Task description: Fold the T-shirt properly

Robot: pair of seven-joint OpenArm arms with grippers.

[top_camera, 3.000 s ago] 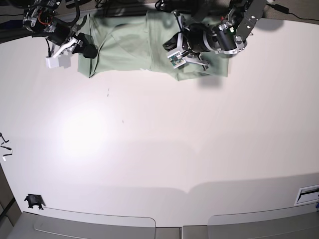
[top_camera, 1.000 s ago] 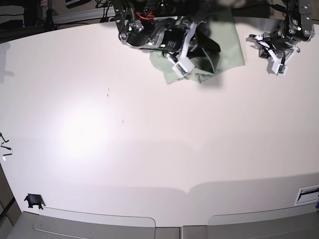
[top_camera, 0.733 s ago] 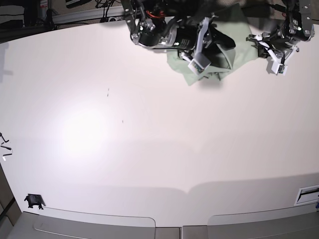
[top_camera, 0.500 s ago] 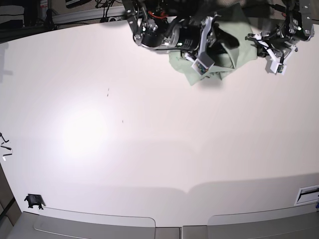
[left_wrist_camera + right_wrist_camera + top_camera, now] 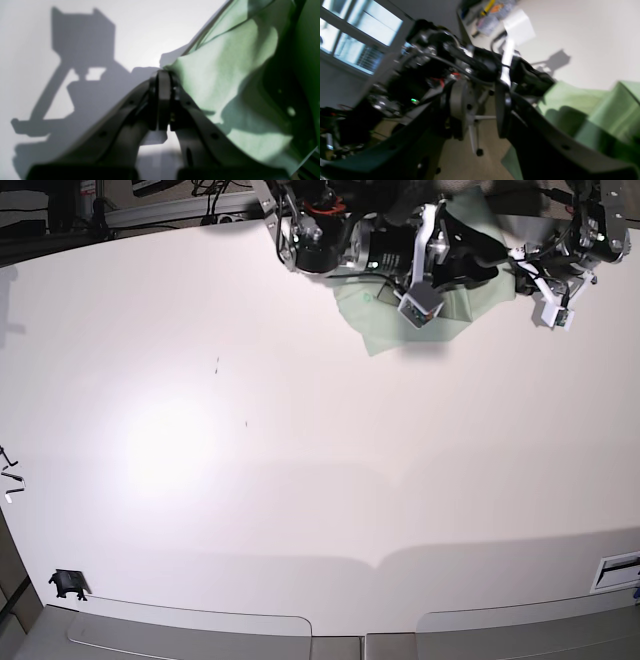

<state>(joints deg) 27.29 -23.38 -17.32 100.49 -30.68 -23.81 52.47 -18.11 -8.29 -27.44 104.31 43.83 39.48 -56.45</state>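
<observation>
T-shirt [image 5: 380,320] cloth is clenched in the left gripper [image 5: 163,75] at its edge, at 1 o'clock on the table [image 5: 300,480]. The right gripper [image 5: 480,100] stands with jaws apart, holding nothing. Risk: with one corner pinched, a pull can drag the bunched cloth and spoil the fold.

**Shirt bunched at the far edge of the table**

We see the T-shirt [image 5: 385,320] gathered into a rumpled green heap at the far edge of the white table [image 5: 330,480], one corner pointing toward the near side. Our left claw [image 5: 425,295] reaches across on top of the T-shirt, its white tip over the cloth. Our right claw [image 5: 552,308] sits just beside the T-shirt's other end. Far from the T-shirt, a small black clip [image 5: 67,584] lies at the near corner.
</observation>
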